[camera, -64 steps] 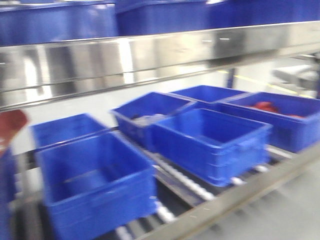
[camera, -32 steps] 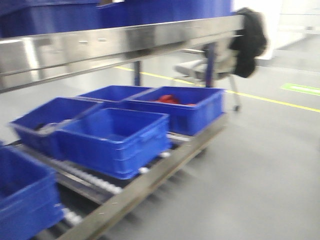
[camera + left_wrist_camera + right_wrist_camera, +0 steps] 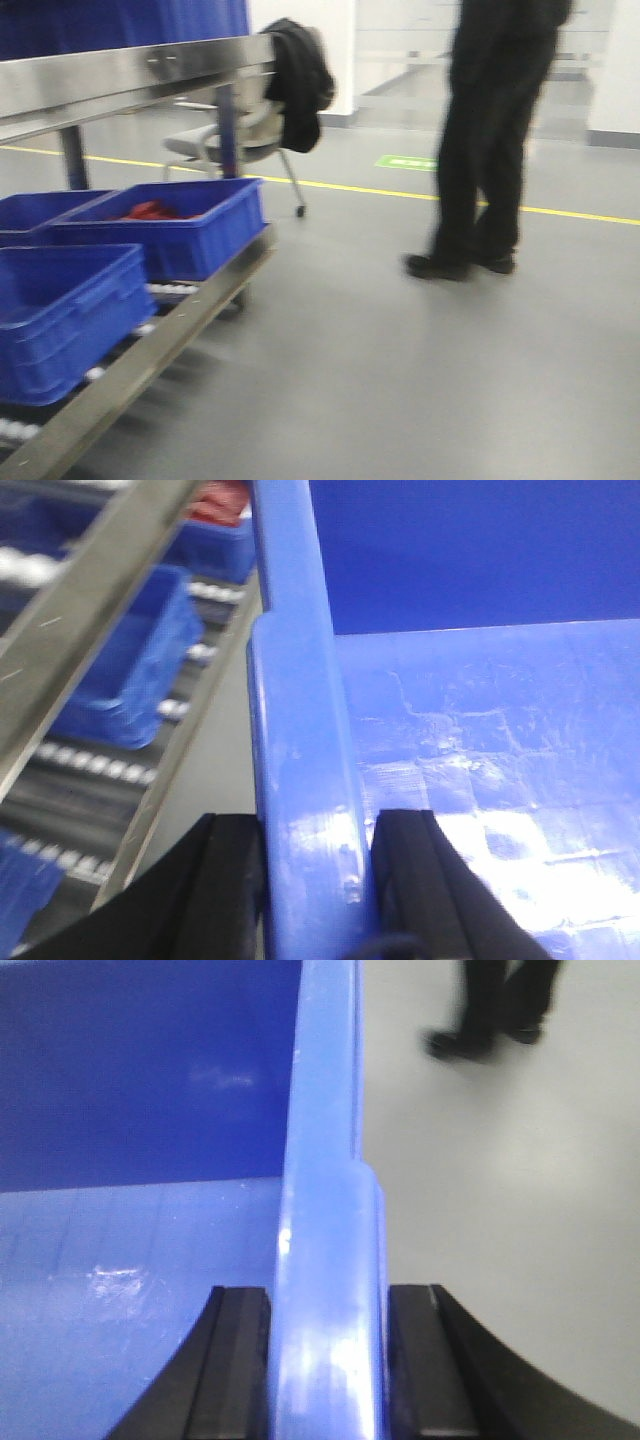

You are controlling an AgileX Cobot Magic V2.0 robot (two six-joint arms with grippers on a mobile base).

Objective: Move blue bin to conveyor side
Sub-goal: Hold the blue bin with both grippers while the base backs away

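1. Clamped onto the left rim of the blue bin (image 3: 480, 730), at the lower centre of the wrist view: left gripper (image 3: 315, 875), one finger on each side of the wall.
2. Likewise pinched on the opposite rim: right gripper (image 3: 328, 1360).
3. Swung right since a second ago: roller rack (image 3: 150, 345) pushed to the lower left, person (image 3: 490, 130) newly at upper right. Probably turning toward the conveyor side, which is not in view.

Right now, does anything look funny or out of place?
Nothing looks spilled or broken. But a person in black stands on the floor near the rack, maybe in the way while the left gripper and right gripper clamp the blue bin.
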